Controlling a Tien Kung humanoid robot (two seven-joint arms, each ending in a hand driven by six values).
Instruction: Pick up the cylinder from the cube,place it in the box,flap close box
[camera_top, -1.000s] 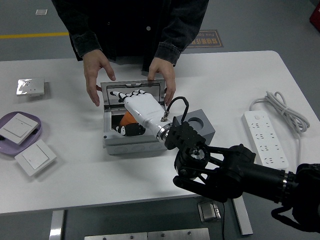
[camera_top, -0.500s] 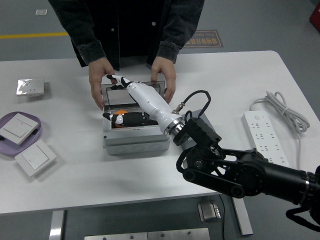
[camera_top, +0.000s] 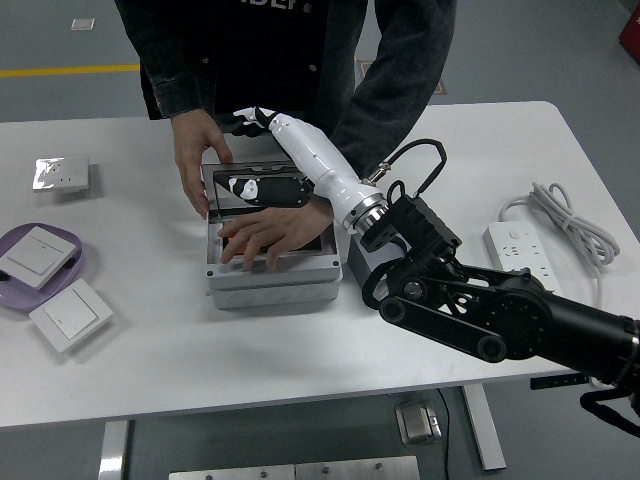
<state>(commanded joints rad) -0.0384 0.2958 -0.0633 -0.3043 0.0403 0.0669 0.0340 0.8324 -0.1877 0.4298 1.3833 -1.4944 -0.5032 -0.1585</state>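
The white counter (camera_top: 480, 160) carried the grey box (camera_top: 270, 285). A person's hand (camera_top: 275, 233) reached inside it, hiding the cylinder; the other hand (camera_top: 197, 160) steadied the lid (camera_top: 262, 185). The robot's right hand (camera_top: 262, 150), fingers loosely spread and empty, was raised above the box.

table (camera_top: 150, 340): white
box (camera_top: 270, 278): light grey walls, grey lid with a glossy dark inner face
right hand (camera_top: 262, 152): white shell, black finger joints and tips
right arm (camera_top: 500, 315): black, with a silver ring at the wrist
person's sleeves (camera_top: 395, 85): dark grey, nearly black
power strip (camera_top: 528, 278): white, with a white coiled cord
plate (camera_top: 72, 250), left: pale purple
wall switches (camera_top: 70, 314), left: white
small packet (camera_top: 60, 173), far left: silvery, shiny
floor (camera_top: 60, 40): grey, with a yellow line at far left
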